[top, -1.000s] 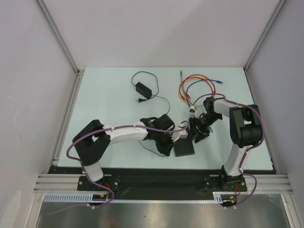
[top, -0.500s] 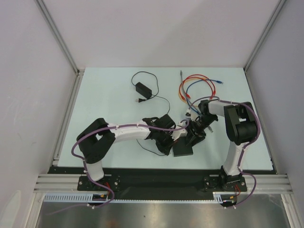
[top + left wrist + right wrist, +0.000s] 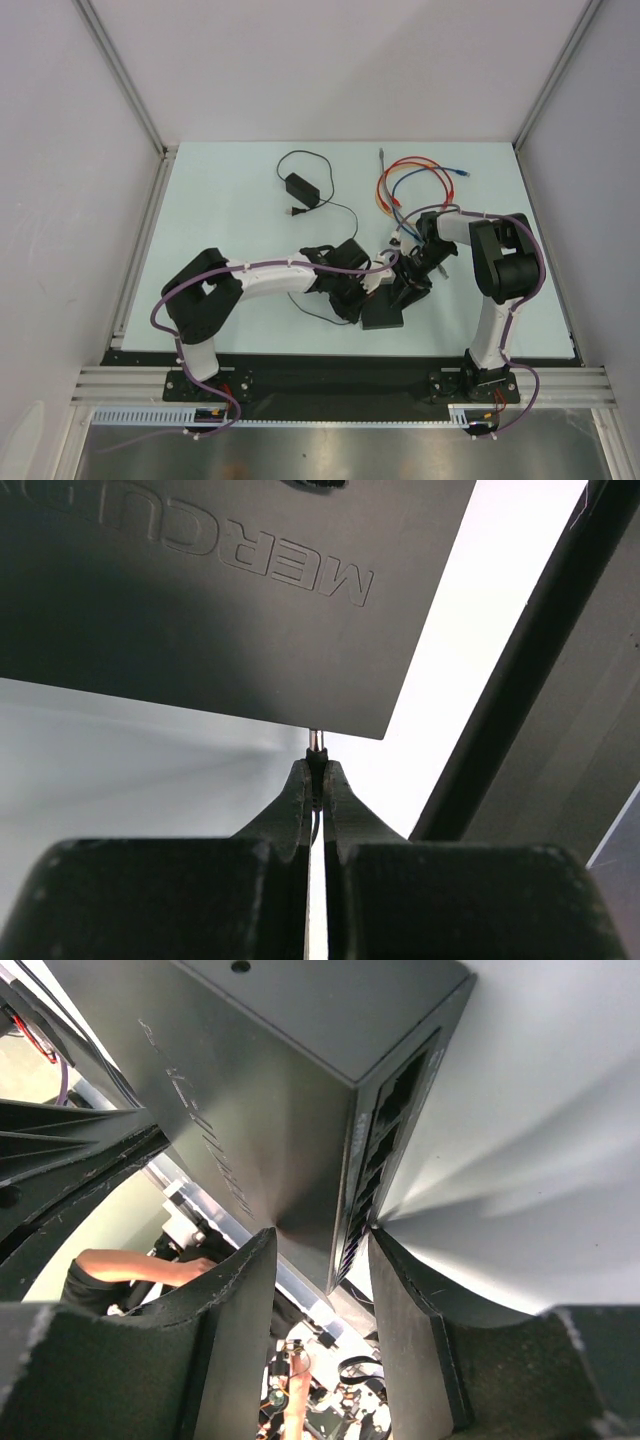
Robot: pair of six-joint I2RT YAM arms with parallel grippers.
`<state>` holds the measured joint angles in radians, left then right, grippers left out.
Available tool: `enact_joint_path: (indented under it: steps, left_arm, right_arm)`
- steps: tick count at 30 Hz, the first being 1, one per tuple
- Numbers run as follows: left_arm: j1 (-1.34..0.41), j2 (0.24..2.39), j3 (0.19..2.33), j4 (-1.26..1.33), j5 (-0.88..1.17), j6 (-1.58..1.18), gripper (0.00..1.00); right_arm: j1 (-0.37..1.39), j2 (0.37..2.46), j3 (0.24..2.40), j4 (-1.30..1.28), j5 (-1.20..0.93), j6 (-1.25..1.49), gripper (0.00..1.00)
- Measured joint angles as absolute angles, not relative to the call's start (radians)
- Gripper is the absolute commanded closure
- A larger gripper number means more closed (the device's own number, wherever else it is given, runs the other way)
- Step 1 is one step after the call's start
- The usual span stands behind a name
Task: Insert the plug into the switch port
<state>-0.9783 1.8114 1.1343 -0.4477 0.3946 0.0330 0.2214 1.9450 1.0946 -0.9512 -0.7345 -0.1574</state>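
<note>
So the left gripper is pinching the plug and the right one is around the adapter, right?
No: the right gripper is around the switch at its corner, not the adapter, which lies far off; the right wrist view shows it. The left gripper does pinch the plug.

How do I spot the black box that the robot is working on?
Look at the front edge of the table, where the left arm and right arm meet. The flat black box is there, bigger than the corded adapter farther back, with sockets along one side.
</note>
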Motion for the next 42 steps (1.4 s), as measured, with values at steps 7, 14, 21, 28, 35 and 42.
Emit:
enact_joint_path:
  steps: [7,14,21,28,35,42]
  left_arm:
    - [-0.956,1.819,1.143,-0.447,0.395,0.033,1.0]
    - [-0.941,1.831,1.156,-0.445,0.396,0.033,1.0]
    - [-0.941,1.833,1.155,-0.447,0.404,0.034,1.0]
    - [-0.941,1.833,1.153,-0.45,0.413,0.034,1.0]
    - [-0.944,1.834,1.152,-0.454,0.424,0.035,0.99]
    - [-0.945,1.836,1.152,-0.453,0.424,0.035,1.0]
  right_arm:
    - [0.221,1.945,1.095,-0.951,-0.735,-0.157,0.53]
    - [0.221,1.946,1.094,-0.951,-0.735,-0.157,0.53]
    - [0.221,1.949,1.094,-0.951,-0.74,-0.157,0.53]
    - [0.221,1.953,1.094,-0.952,-0.748,-0.157,0.53]
    - [0.218,1.954,1.094,-0.952,-0.751,-0.157,0.53]
    - [0.214,1.958,1.094,-0.953,-0.757,-0.158,0.53]
